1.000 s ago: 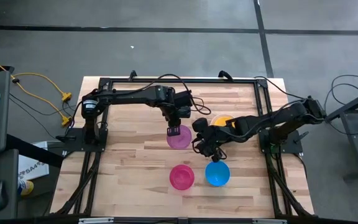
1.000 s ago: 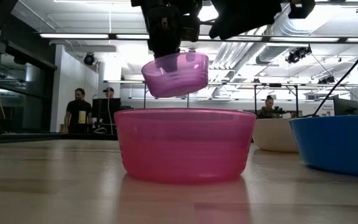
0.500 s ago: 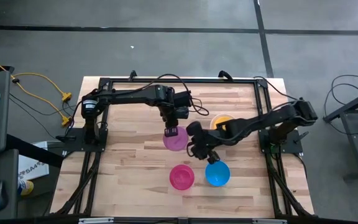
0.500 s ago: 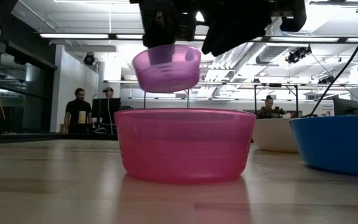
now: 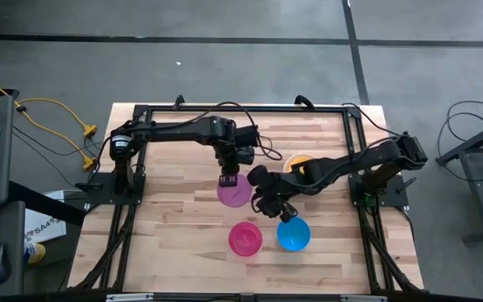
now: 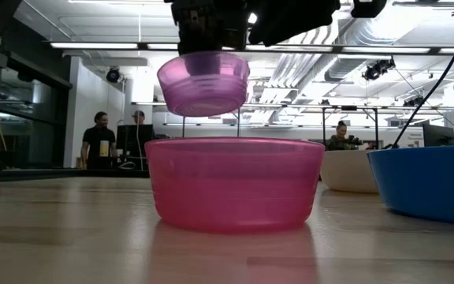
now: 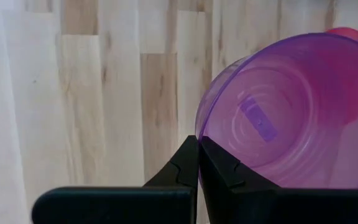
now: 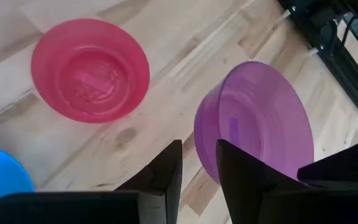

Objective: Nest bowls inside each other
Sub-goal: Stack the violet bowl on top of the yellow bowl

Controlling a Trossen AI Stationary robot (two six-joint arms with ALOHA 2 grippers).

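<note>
My left gripper (image 5: 229, 177) hangs over the table's middle, shut on the purple bowl (image 5: 234, 194), which is in the air above the table (image 6: 203, 83). My right gripper (image 8: 197, 149) stands open just right of that bowl (image 8: 253, 130), nothing between its fingers. The pink-red bowl (image 5: 245, 239) and the blue bowl (image 5: 293, 235) stand upright on their bases near the front edge. A yellow bowl (image 5: 298, 160) shows behind my right arm. The white bowl (image 6: 349, 170) stands on the table in the low view. My left gripper pinches the purple bowl's rim (image 7: 201, 132) at the bowl's far side, one finger outside the wall and one inside. The fingers come steeply from above, pointing down. The bowl hangs below them, lifted clear of the table, its opening up and nearly level.
A black frame (image 5: 241, 109) runs round the wooden table top. Bare wood lies at the table's left half (image 5: 174, 201). Cables (image 5: 65, 126) trail on the floor to the left. People stand in the room beyond the table (image 6: 101, 142).
My right gripper has gone toward the table's left, up to the purple bowl. My left gripper has tipped a little, and the purple bowl, tilted a second ago, now hangs nearly level and a bit nearer the table's left and front.
</note>
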